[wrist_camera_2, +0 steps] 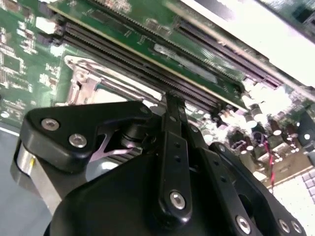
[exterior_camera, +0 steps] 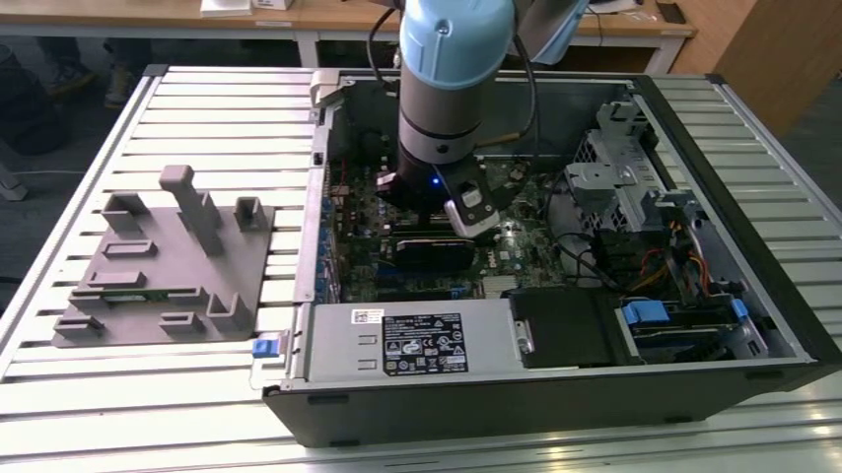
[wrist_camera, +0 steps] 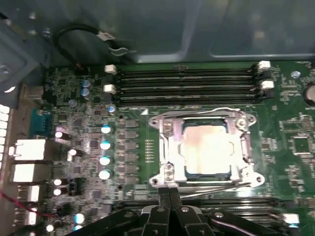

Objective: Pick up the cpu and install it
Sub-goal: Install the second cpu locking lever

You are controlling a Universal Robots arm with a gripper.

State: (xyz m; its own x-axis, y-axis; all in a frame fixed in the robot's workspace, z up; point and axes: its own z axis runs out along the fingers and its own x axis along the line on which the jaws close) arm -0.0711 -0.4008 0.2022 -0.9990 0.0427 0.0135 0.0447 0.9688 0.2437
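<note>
First wrist view looks down on the gripper (wrist_camera: 170,196), whose two black fingers are pressed together tip to tip with nothing between them, poised just beside the near edge of the socket frame (wrist_camera: 165,147). Within that metal frame lies the cpu (wrist_camera: 207,147), its pale silvery top level and seated flat in the socket, with the frame's bars around its sides. Beyond the frame run the long dark memory slots (wrist_camera: 187,83) across the green motherboard (wrist_camera: 290,147), and beyond them a black cable (wrist_camera: 78,37) loops against the grey case wall. In the second wrist view the closed fingertips (wrist_camera_2: 172,105) meet close over the board, with part of the socket frame (wrist_camera_2: 83,81) just past them and the memory slots (wrist_camera_2: 147,54) running farther off. In the exterior view the arm (exterior_camera: 451,89) reaches down into the open computer case (exterior_camera: 736,296), which sits on a slatted table (exterior_camera: 197,108); a grey fixture (exterior_camera: 172,256) stands on the table to the exterior view's left of the case, well apart from the gripper.
</note>
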